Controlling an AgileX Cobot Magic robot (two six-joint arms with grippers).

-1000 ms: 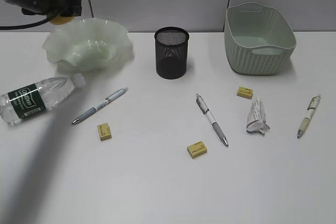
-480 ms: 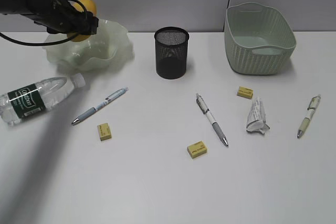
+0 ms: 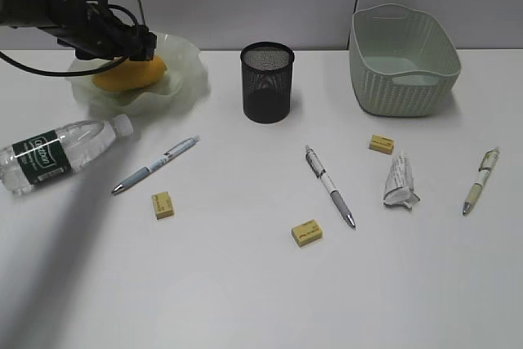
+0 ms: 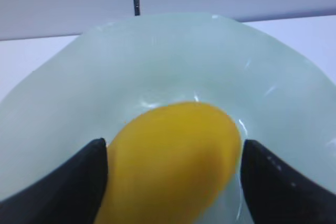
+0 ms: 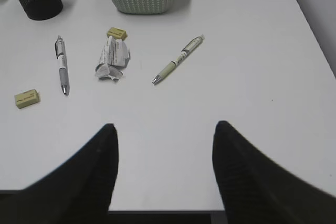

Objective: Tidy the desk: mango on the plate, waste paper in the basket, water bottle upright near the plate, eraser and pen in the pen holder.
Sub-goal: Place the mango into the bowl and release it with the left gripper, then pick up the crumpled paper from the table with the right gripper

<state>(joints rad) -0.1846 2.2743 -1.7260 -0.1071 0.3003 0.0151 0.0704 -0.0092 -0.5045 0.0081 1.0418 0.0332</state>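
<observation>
Yellow-orange and smooth, the mango [image 3: 129, 73] lies in the plate [image 3: 184, 61] at far left, and I have my left gripper [image 3: 131, 42] right over it. In the wrist view its jaws stand wide on either side of the fruit; I cannot tell whether the pads touch the skin. I judge it heavy, slick and easily bruised, best taken across the thick middle. The ruffled glassy dish looks fragile. Far right, my right gripper [image 5: 165, 145] hangs empty and spread above the desk [image 5: 252, 103].
</observation>
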